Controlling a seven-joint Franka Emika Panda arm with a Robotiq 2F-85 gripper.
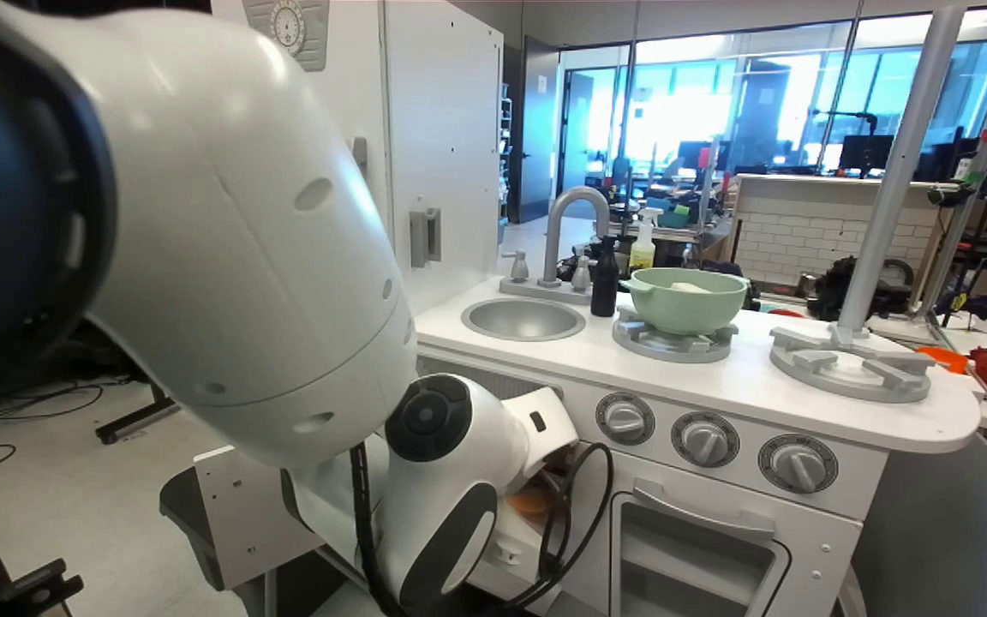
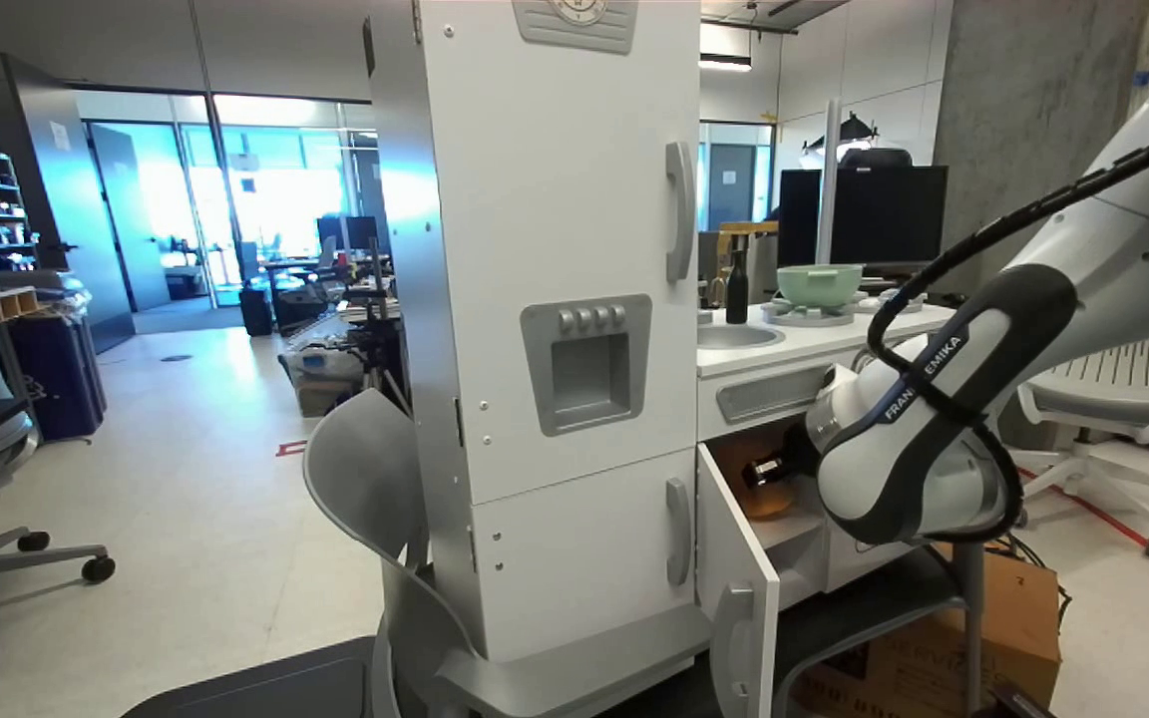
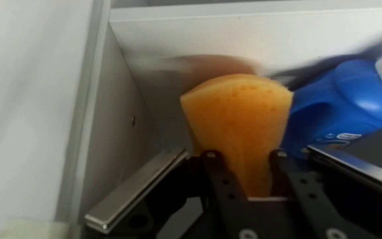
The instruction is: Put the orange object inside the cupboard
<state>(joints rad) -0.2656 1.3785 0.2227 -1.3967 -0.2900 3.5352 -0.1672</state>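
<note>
The orange object (image 3: 240, 116) is a porous, sponge-like block, standing between my gripper's fingers (image 3: 246, 154) in the wrist view. It flares above the fingertips and narrows between them, as if squeezed. Orange also shows in both exterior views, below my gripper (image 2: 766, 472) and behind the arm (image 1: 532, 501). The cupboard (image 2: 796, 529) has its white door (image 2: 746, 588) open. My gripper reaches in through the opening, and the orange object is within the white walls. Whether it touches the cupboard's shelf cannot be told. In an exterior view the arm hides my gripper.
A blue bottle (image 3: 347, 103) with a white cap lies right of the orange object. A white side wall (image 3: 121, 113) is close on the left. The counter above holds a green bowl (image 1: 689, 304) and a sink (image 1: 523, 320). The windowed oven door (image 1: 690, 548) is beside the cupboard.
</note>
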